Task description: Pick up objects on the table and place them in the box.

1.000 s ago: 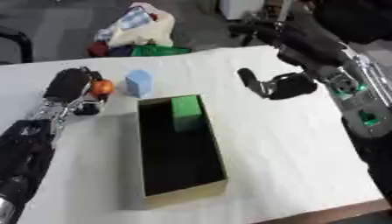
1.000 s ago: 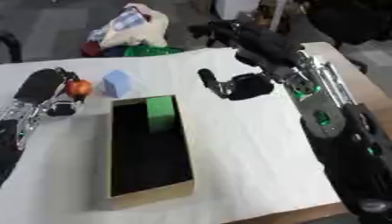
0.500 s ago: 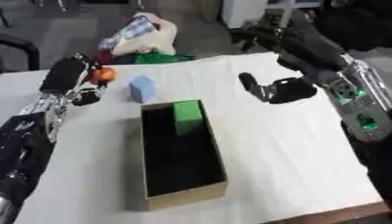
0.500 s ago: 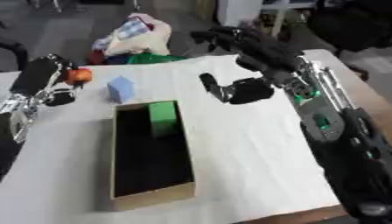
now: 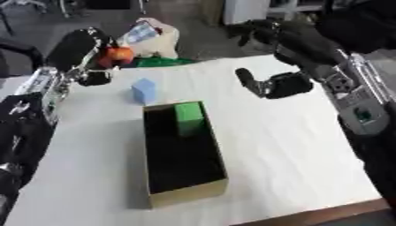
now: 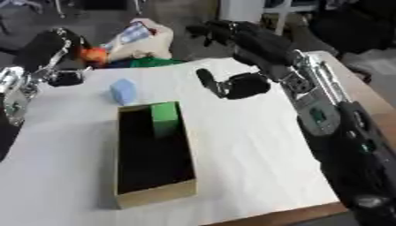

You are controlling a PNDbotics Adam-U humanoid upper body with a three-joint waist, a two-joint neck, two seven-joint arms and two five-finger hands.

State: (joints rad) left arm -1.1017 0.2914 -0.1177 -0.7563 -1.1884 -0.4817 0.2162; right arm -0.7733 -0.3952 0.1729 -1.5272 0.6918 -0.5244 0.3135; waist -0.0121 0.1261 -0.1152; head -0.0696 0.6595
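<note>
Orange, the small object now sits pinched in the left hand, raised off the white table near its far left edge; a second ago we saw it lower, beside the blue block. We judge transport to the box comes next. A green block already lies inside. The right hand hovers with fingers spread, holding nothing, much as before.
</note>
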